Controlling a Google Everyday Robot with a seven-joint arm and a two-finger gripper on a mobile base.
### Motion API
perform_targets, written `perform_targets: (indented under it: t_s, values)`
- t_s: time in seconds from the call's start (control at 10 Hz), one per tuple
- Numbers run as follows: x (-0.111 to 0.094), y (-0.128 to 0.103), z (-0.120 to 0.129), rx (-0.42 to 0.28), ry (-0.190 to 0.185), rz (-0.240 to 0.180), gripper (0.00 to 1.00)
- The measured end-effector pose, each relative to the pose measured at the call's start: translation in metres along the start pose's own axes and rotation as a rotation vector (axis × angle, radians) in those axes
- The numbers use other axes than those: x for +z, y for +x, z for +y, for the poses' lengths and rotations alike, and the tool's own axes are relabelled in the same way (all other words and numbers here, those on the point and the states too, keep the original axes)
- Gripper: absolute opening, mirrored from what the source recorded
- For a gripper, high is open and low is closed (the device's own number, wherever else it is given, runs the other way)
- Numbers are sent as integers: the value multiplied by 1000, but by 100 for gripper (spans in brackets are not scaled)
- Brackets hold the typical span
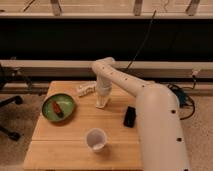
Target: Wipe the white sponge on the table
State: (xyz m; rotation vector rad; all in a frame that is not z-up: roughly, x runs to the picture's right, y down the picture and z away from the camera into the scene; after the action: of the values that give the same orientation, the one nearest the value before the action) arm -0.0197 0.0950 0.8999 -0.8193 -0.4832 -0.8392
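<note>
Wood plank table (57, 145), camera view. Counts: one white sponge (102, 104), one gripper (103, 96), one green plate (50, 114), one white cup (96, 139), one black flat device (130, 116), one lumpy elongated white object (86, 89). All of them are on the tabletop.

Containers: the plate sits at the table's left side and holds one small reddish elongated item (58, 108), lying roughly in its middle. The cup stands upright near the front edge, mouth up. Its interior reads plain white and the contents can't be made out.

Gripper: the arm (150, 110) comes in from the right, bends over the far half of the table and points straight down. The gripper is at the bottom of that vertical link, right on top of the sponge and in contact with it. Whether it's clamping the sponge or only pressing on it: cannot tell, white on white.

Sponge: flat on the table, around the middle of the far half. It's just right of the lumpy object, not touching it, and between plate and black device. The device lies nearer the front, to the sponge's right, beside the arm's big white link.
</note>
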Motion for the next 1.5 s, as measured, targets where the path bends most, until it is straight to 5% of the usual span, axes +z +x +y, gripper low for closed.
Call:
perform_targets:
  t_s: [0.4, 0.9, 1.3, 1.5]
  values:
    - [-3, -32, -8, -84, 20, -14, 3]
    - [4, -62, 25, -109, 24, -60, 3]
    - [9, -41, 67, -36, 25, -101, 3]
    - [6, -36, 66, -54, 28, -88, 3]
